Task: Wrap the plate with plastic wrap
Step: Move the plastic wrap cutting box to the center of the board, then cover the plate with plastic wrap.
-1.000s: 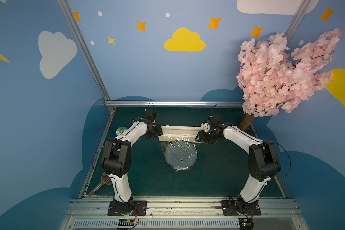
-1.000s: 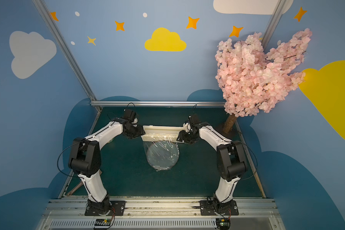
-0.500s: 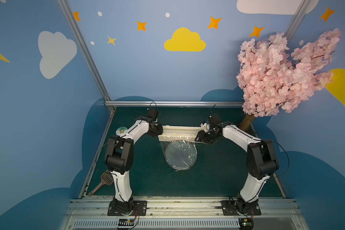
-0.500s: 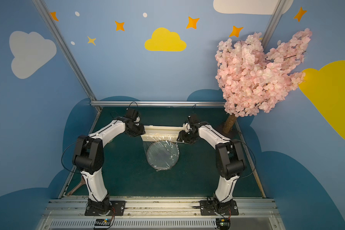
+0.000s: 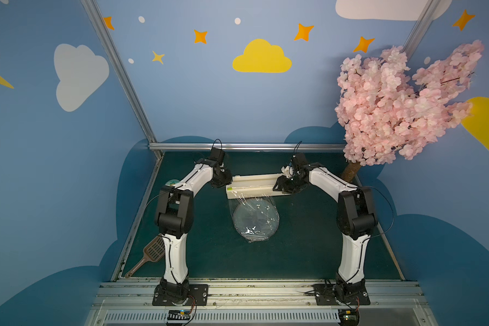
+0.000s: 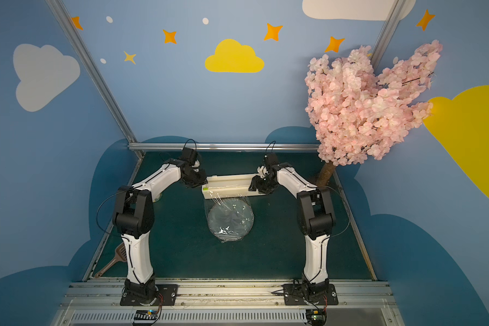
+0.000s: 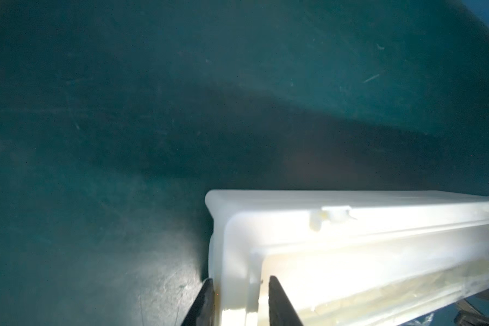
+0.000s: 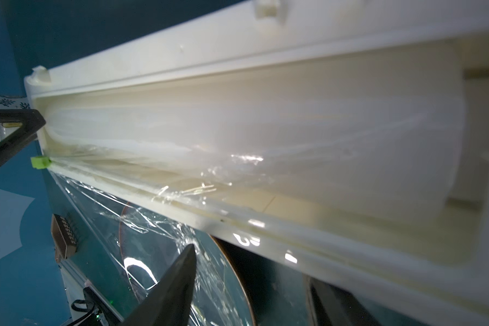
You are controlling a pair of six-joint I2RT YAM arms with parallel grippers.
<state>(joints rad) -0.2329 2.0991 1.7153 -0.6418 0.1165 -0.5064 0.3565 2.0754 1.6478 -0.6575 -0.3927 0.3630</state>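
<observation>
Your left gripper is pinching one end of the long cream dispenser box, your right gripper opposite is showing no determinable hold, and crinkled transparent plastic wrap is draping the round grey-blue plate just beside that box.

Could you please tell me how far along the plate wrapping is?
Done: transparent crinkled plastic film is drawn over the round grey-blue plate. In hand: the left gripper clamps one end of the long cream dispenser box; the right gripper is at the other end. Left: the film is uncut from the box, and its edges look untucked.
</observation>
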